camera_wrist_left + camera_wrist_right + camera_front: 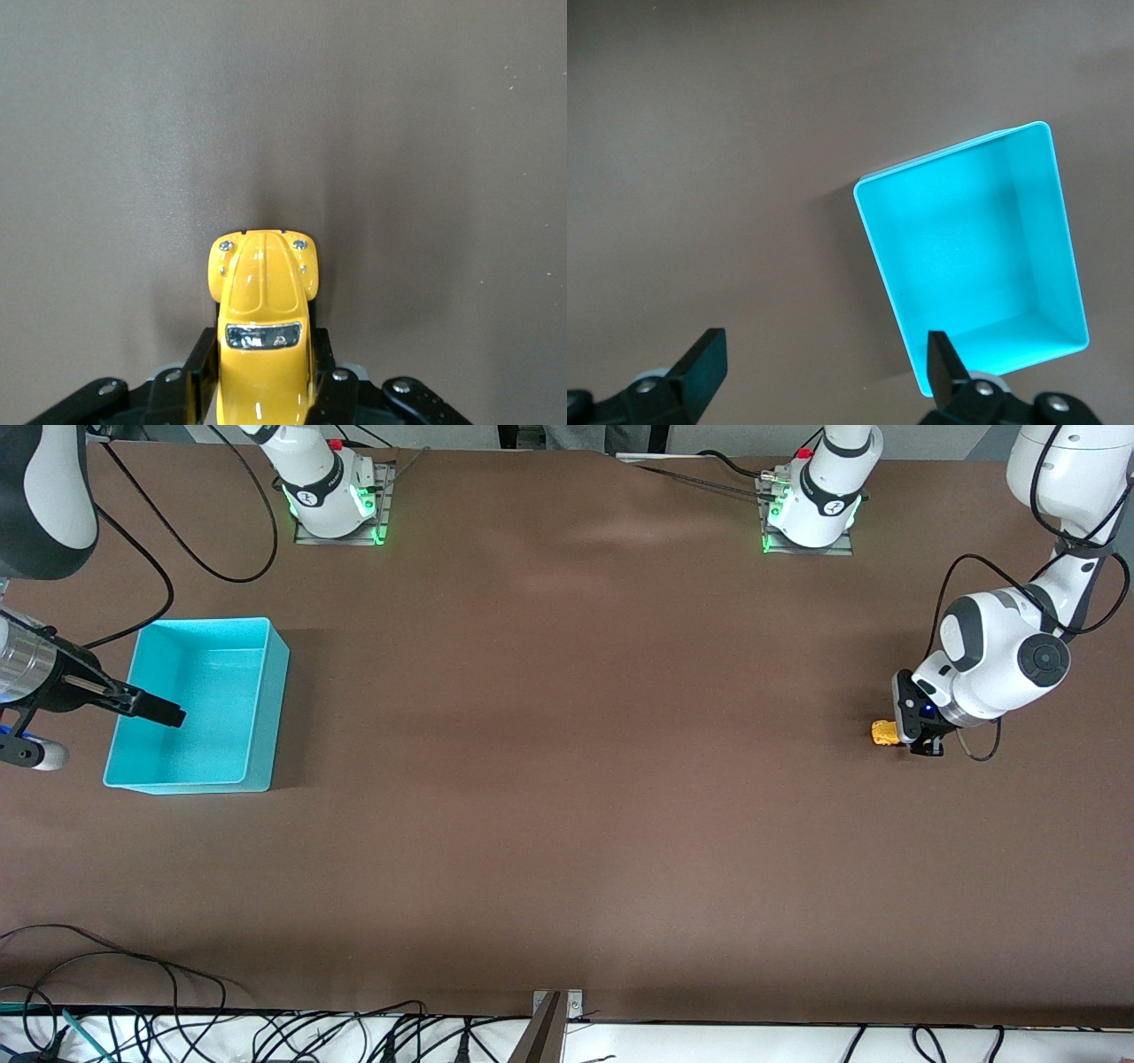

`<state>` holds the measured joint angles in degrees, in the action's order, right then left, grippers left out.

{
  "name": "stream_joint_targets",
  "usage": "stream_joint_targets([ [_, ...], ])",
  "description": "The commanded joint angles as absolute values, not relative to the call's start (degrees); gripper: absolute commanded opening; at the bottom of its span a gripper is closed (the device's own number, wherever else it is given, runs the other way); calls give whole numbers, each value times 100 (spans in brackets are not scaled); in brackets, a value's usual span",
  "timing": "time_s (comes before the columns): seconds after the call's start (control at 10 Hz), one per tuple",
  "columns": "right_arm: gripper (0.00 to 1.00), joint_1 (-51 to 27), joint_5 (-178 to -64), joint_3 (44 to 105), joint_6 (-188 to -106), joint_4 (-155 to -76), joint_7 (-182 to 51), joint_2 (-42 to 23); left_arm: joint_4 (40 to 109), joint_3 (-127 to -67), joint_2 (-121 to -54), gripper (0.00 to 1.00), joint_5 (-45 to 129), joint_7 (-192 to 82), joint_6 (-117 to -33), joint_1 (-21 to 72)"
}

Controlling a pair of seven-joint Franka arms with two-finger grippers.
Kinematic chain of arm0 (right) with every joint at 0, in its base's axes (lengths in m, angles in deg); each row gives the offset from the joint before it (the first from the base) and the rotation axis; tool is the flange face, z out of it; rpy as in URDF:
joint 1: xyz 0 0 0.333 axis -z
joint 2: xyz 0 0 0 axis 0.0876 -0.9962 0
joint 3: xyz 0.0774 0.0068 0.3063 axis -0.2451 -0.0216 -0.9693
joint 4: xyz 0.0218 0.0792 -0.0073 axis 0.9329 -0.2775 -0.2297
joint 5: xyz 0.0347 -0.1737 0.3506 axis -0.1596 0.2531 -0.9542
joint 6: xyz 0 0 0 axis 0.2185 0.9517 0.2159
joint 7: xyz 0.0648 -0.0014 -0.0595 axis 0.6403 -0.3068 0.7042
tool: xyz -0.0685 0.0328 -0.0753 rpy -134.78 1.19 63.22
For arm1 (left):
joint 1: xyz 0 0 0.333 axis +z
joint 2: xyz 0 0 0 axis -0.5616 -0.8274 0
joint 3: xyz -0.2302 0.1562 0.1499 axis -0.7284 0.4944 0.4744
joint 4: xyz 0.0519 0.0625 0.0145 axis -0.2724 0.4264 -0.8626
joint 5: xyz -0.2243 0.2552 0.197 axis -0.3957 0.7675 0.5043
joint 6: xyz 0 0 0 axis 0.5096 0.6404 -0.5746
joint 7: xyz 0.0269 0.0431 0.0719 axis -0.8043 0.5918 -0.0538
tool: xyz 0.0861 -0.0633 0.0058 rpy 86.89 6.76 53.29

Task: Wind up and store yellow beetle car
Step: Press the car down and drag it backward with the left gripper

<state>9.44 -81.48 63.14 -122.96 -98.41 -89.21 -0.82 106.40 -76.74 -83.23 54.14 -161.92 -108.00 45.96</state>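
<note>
left hand (920,737) grips yellow beetle car (884,732) on table.

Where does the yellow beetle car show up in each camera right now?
Front view: yellow beetle car on the table near the left arm's end, clamped by the left end effector.
Left wrist view: car low centre, between the fingers.
Right wrist view: not in it.
Shared landmark: brown tabletop.
</note>
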Motion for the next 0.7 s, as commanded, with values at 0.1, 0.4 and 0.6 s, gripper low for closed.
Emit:
stream_joint_targets([
  [0.1,100,968,-8088,6312,-12203,-9777,-8865,-96,10341,-7654,-8928,0,5210,-16280,-11033,4612],
  [0.4,100,977,-8088,6312,-12177,-9917,-8784,43,10271,-7654,-8919,37,5202,-16149,-11024,4612],
  [0.6,100,977,-8097,6312,-12186,-9980,-8784,79,10262,-7654,-8901,100,5219,-16060,-11006,4612],
])
